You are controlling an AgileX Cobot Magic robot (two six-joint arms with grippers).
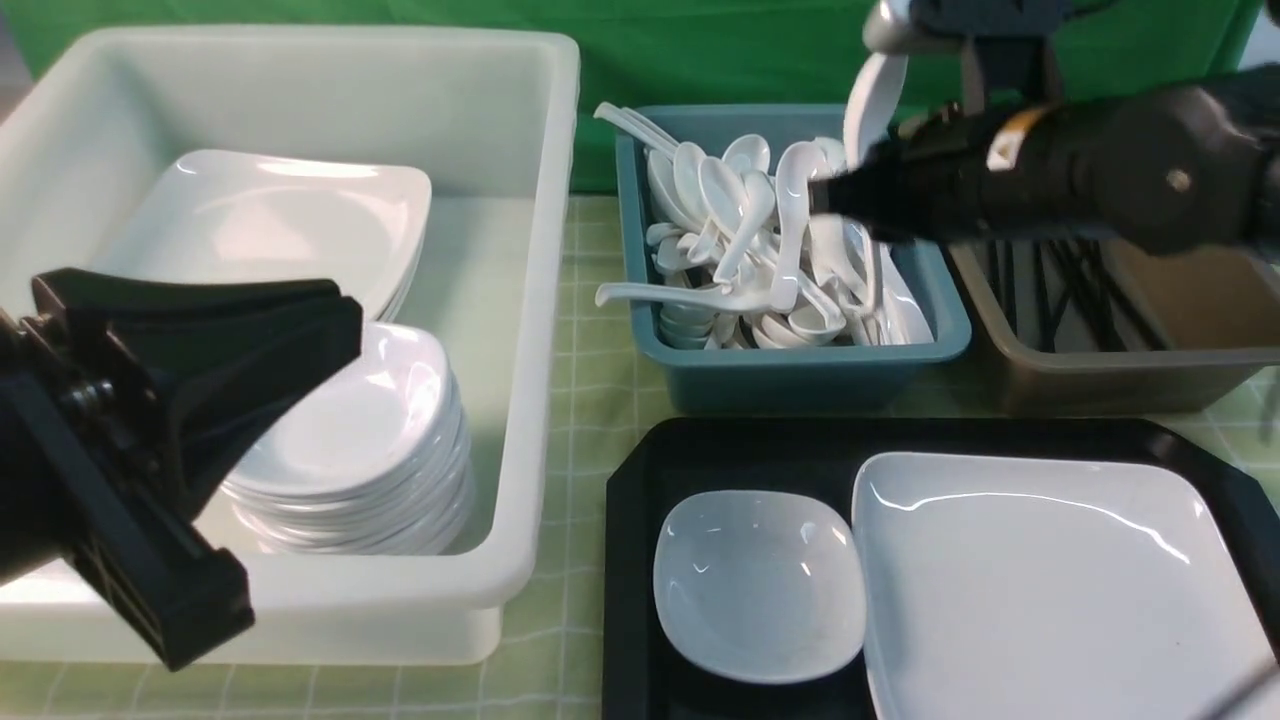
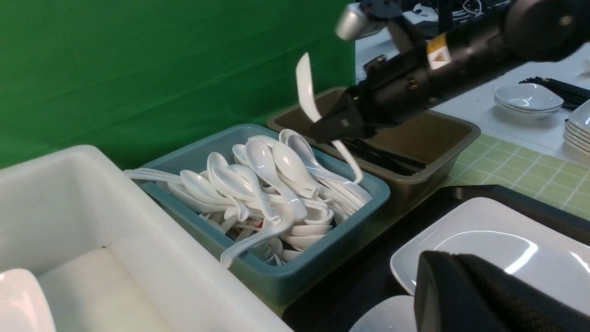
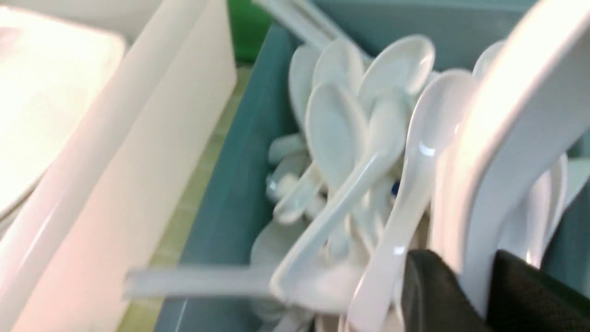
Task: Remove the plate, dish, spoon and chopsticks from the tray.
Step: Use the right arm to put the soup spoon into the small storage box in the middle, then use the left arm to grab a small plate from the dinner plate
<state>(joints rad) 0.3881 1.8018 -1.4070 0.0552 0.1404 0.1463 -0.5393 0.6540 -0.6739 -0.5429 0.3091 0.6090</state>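
- the tray (image 1: 630, 560) has the dish (image 1: 760, 585) and the plate (image 1: 1050, 590) sitting on it side by side, dish on the left
- behind the tray: teal bin (image 1: 790, 380) crammed with white spoons (image 1: 740, 210), and a brown bin (image 1: 1120, 385) behind the tray's right end
- left of the tray: a big white tub (image 1: 530, 330)
- right gripper (image 1: 835, 195) is over the teal bin, the spoon (image 1: 872, 105) poking up from its jaws

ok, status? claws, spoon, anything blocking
Left claw shut, empty. Right claw shut on the spoon, above the teal bin of spoons. Plate and dish sit on the tray. Nothing blocks the bin.
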